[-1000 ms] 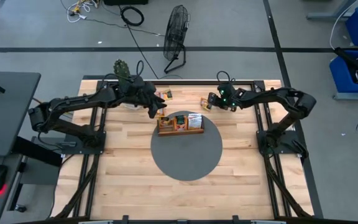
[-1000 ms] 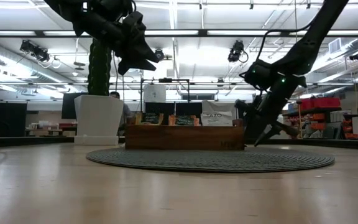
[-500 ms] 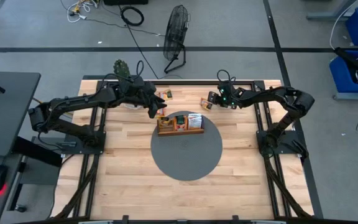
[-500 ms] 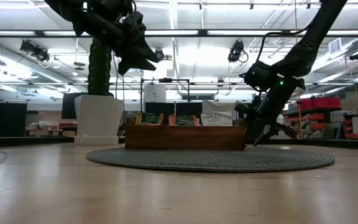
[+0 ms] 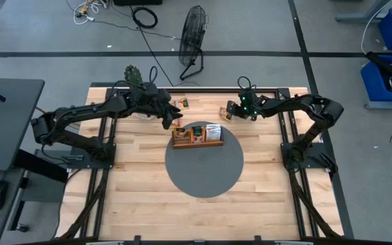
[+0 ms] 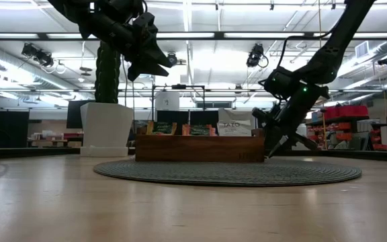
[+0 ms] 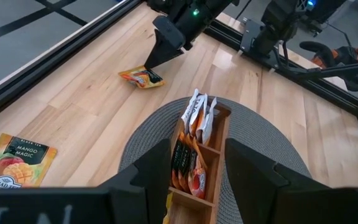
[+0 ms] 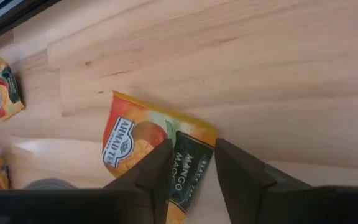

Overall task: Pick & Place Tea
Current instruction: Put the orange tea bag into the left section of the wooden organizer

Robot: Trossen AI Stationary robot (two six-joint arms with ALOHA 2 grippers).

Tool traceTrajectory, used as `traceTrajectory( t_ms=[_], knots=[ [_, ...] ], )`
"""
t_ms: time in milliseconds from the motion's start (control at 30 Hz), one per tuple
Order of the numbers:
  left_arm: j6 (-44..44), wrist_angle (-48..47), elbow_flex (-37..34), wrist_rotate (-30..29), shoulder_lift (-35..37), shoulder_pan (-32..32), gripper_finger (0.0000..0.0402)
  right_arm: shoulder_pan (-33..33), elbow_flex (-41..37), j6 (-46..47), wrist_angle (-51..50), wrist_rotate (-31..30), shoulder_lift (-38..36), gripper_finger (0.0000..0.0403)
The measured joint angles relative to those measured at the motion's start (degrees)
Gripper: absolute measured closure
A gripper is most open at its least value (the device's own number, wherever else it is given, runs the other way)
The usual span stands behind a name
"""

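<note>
An orange-red tea sachet (image 8: 157, 146) lies flat on the wooden table just past the mat's far right edge (image 5: 226, 113). My right gripper (image 8: 191, 149) slants down over it, open, with a finger on either side of the sachet's dark printed end; its tips reach table height (image 6: 271, 153). My left gripper (image 5: 173, 122) hangs open, high above the left end of the brown wooden tray (image 5: 197, 135), nothing between its fingers (image 7: 197, 149). The tray stands on a round grey mat (image 5: 204, 167) and holds several upright sachets (image 7: 194, 134). My right gripper comes at the sachet slanting down from the table's right side. Its fingertips (image 8: 157, 163) overlap the sachet's dark printed end (image 8: 188, 168), which lies flat on the table. Whether they touch it, I cannot tell.
Another mango sachet (image 7: 17, 163) lies on the table behind the tray's left end (image 5: 182, 103), and two more show at the edge of the right wrist view (image 8: 4, 90). A potted cactus (image 5: 133, 75) stands at the far left. Bare wood lies on the near side of the mat.
My right gripper has closed a little, and its fingertips have stayed near the table surface at the sachet.
</note>
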State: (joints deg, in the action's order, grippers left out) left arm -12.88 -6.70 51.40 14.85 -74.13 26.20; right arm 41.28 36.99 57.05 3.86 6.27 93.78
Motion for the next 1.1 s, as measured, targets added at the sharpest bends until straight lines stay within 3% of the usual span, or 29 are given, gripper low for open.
traceTrajectory(
  t_ms=[167, 367, 433, 567, 667, 1100],
  knots=[
    [-0.2, 0.0, 0.0, 0.0, 0.0, 0.0, 0.0246, -1.0, 0.6, -6.8, 0.9, 4.1, -1.5, 0.0305],
    [-0.4, -0.2, 0.0, 0.0, 0.0, 0.0, 0.0246, -5.4, 6.3, -31.7, -8.2, 6.2, -3.5, 0.0309],
    [-0.4, -0.5, 0.0, 0.0, 0.0, 0.0, 0.0246, -7.3, 8.7, -41.8, -14.3, 4.0, -3.5, 0.0309],
    [-0.4, -0.5, 0.0, 0.0, 0.0, 0.0, 0.0246, -10.9, 10.9, -55.0, -22.4, -7.0, -3.6, 0.0298],
    [-0.4, -0.5, 0.0, 0.0, 0.0, 0.0, 0.0246, -12.4, 11.0, -60.1, -22.9, -12.8, -3.6, 0.0280],
    [-1.0, -0.4, 0.0, 0.0, 0.0, 0.0, 0.0246, -14.2, 10.7, -66.9, -20.7, -14.8, -0.7, 0.0159]
  ],
)
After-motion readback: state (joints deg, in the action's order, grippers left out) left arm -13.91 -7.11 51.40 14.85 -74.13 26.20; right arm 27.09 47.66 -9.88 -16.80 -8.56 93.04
